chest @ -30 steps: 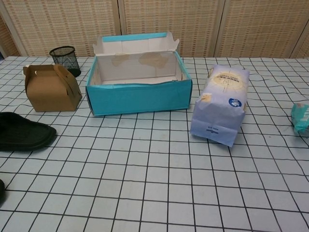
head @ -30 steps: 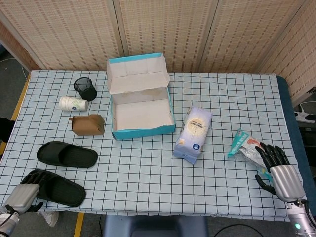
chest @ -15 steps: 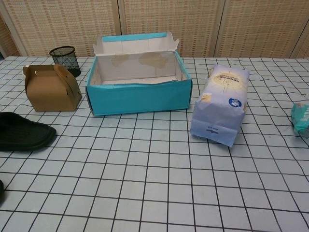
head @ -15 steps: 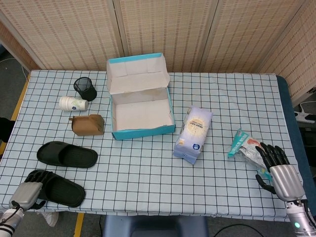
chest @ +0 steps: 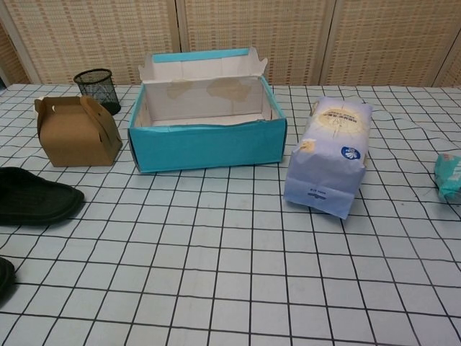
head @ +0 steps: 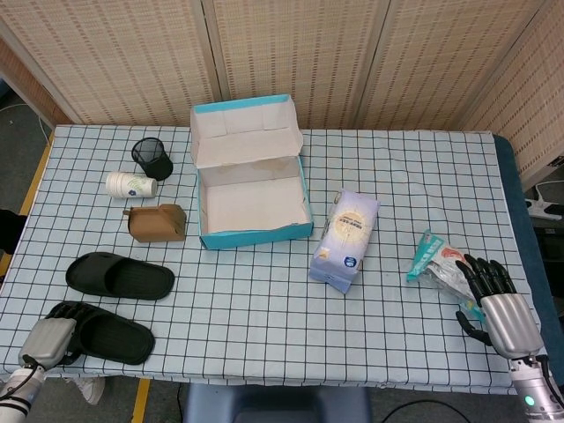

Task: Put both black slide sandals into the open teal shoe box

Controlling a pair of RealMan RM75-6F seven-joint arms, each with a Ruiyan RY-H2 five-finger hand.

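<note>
We see the left robot hand (head: 48,340) gripping one black rubber slide sandal (head: 110,337) at the tabletop's near edge, well left of the open teal cardboard shoe box (head: 255,196). The second black slide sandal (head: 120,276) lies between them. Far right of the box, the right robot hand (head: 495,305) rests with fingers spread, holding nothing.

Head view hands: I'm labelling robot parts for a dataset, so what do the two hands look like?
Both have a silver-grey metallic back and black, segmented fingers. The right hand continues into a silver cylindrical wrist with a small teal light near the frame edge. The left hand shows the same silver shell and a pale wrist section.
</note>
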